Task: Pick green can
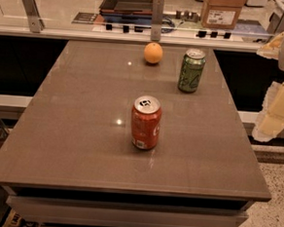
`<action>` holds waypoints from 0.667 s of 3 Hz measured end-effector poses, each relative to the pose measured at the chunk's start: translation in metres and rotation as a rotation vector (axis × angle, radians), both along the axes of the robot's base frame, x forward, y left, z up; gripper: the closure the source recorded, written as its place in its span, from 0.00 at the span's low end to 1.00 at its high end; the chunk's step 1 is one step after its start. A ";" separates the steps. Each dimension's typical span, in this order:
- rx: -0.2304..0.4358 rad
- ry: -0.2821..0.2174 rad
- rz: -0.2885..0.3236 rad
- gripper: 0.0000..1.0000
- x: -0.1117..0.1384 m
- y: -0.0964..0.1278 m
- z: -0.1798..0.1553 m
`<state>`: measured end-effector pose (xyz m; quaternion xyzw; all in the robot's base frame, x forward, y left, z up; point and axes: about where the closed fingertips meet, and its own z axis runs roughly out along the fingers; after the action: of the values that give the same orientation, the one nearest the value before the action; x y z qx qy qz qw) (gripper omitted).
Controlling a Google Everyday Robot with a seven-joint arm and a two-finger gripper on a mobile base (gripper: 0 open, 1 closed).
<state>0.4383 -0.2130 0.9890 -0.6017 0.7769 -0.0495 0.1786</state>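
The green can [191, 70] stands upright on the grey-brown table [82, 131], at the far right part of its top. It has pale swirling markings and a silver top. My gripper [274, 112] shows as pale cream parts at the right edge of the camera view, beyond the table's right side and well apart from the green can. It holds nothing that I can see.
An orange-red soda can [145, 122] stands upright at the table's middle. A round orange fruit [153, 53] sits near the far edge, left of the green can. A counter with a cardboard box [221, 11] and a tray [130, 1] runs behind the table.
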 end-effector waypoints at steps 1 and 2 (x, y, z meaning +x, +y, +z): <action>0.000 0.000 0.000 0.00 0.000 0.000 0.000; 0.016 -0.015 -0.011 0.00 0.002 0.000 0.002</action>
<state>0.4402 -0.2129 0.9911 -0.5957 0.7792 -0.0486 0.1889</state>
